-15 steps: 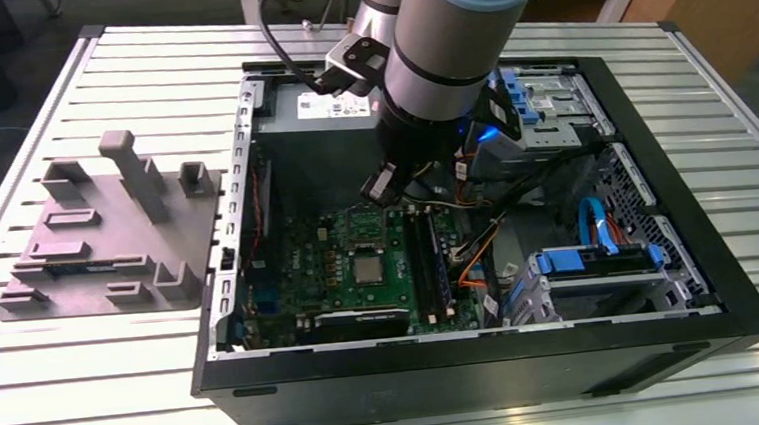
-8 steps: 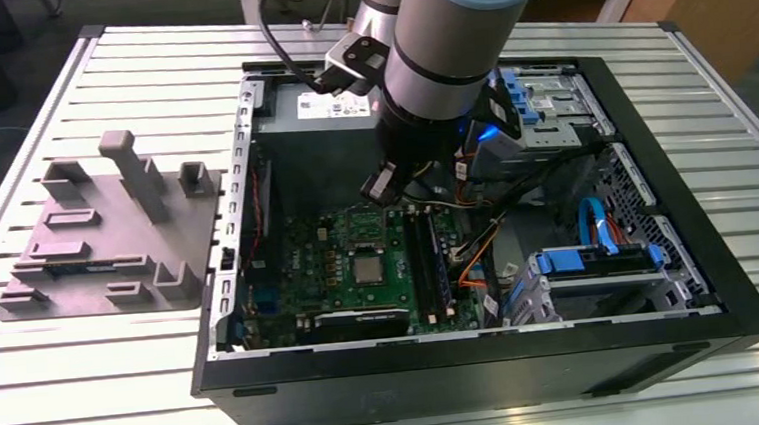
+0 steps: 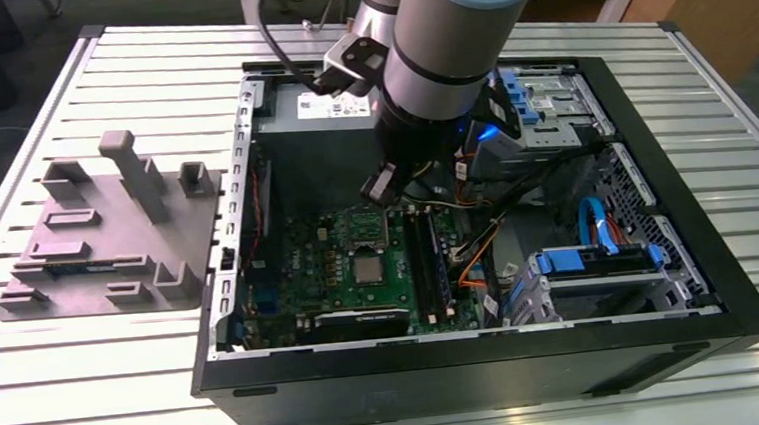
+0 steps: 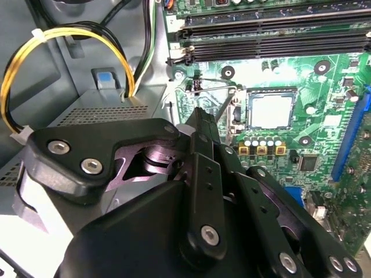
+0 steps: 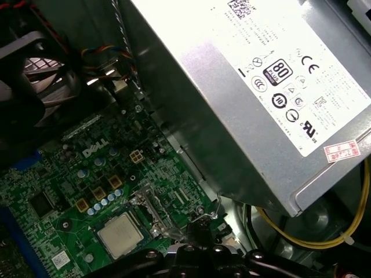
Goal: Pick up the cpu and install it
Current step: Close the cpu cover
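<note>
The cpu [image 3: 368,269] lies flat in its socket on the green motherboard [image 3: 315,257], silver top up, inside the open computer case [image 3: 497,365]. It also shows in both wrist views [image 4: 271,111] [image 5: 120,234]. My gripper [image 3: 381,187] hangs over the board just above and beside the socket. In the second wrist view its black fingers meet at the gripper tip [image 4: 200,116] with nothing between them. The tip is next to the thin metal socket lever [image 4: 223,103], apart from the chip. In the first wrist view the gripper [image 5: 200,227] sits by the same lever [image 5: 204,215].
A grey moulded tray [image 3: 101,242] with upright posts lies on the slatted table at the exterior view's left. The grey power supply [image 5: 261,104] stands close beside the gripper, with yellow cables [image 4: 58,40] nearby. Memory slots [image 4: 272,35], a fan [image 5: 29,63] and blue drive brackets [image 3: 597,257] crowd the case.
</note>
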Robot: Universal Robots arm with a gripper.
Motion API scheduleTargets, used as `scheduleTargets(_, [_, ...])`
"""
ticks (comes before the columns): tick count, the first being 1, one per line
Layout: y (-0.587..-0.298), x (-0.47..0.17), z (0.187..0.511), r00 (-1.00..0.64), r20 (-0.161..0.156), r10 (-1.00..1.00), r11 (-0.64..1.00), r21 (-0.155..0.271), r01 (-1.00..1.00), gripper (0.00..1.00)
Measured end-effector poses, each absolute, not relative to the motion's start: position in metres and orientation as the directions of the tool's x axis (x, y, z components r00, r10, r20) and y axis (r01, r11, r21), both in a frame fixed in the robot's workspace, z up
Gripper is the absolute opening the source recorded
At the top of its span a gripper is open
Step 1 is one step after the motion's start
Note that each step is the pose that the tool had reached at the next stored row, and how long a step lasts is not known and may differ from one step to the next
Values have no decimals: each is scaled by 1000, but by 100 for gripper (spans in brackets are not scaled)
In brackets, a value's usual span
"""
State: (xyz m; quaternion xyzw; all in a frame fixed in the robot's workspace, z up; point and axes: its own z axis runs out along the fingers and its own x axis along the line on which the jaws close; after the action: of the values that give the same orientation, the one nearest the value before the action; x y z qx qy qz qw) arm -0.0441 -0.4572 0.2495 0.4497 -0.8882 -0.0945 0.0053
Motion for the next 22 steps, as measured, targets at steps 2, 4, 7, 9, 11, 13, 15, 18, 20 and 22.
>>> scheduleTargets(2, [-459,-45,249,-593,-74,-802,576,171,-800,10])
scheduleTargets(4, [-460,-45,249,-592,-72,-803,575,170,-800,10])
scheduleTargets(7, [-461,-45,249,-592,-72,-803,575,170,-800,10])
scheduleTargets(9, [-461,-45,249,-592,-72,-803,575,170,-801,10])
scheduleTargets(11, [-461,-45,249,-592,-72,-803,575,170,-801,10])
scheduleTargets(13, [-461,-45,249,-592,-72,-803,575,170,-801,10])
scheduleTargets(15, [-462,-45,249,-592,-72,-803,575,170,-801,10])
scheduleTargets(18, [-464,-45,249,-592,-72,-803,575,170,-801,10])
scheduleTargets(20, [-466,-45,249,-592,-72,-803,575,170,-801,10])
scheduleTargets(22, [-468,-45,249,-592,-72,-803,575,170,-801,10])
